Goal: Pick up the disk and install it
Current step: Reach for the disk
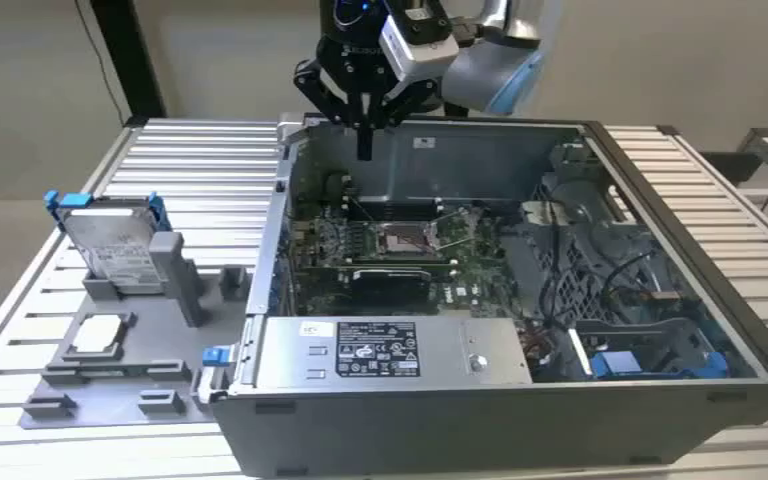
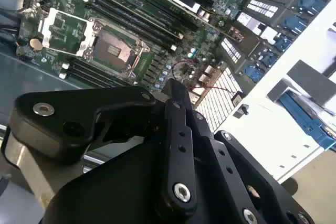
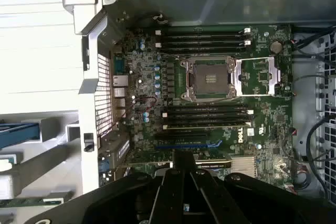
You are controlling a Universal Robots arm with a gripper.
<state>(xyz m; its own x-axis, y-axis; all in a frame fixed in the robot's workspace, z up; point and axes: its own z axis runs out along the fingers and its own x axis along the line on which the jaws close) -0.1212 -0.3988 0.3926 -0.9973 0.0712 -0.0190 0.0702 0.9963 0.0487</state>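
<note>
Hovering over case [image 1: 491, 165], hand [image 1: 364, 150] closed, empty; disk [image 1: 115, 243] well apart, upright in stand [image 1: 107, 372], exterior view's left.

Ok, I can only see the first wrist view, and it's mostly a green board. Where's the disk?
Observer: The disk stands upright in a grey stand, outside the computer case, toward the exterior view's left.
Operator: Is the hand close to it?
Observer: No. The hand hangs above the case near its far wall, apart from the disk.
Operator: Anything else on that stand?
Observer: A small square chip lies flat, nearer the camera than the disk.
</note>
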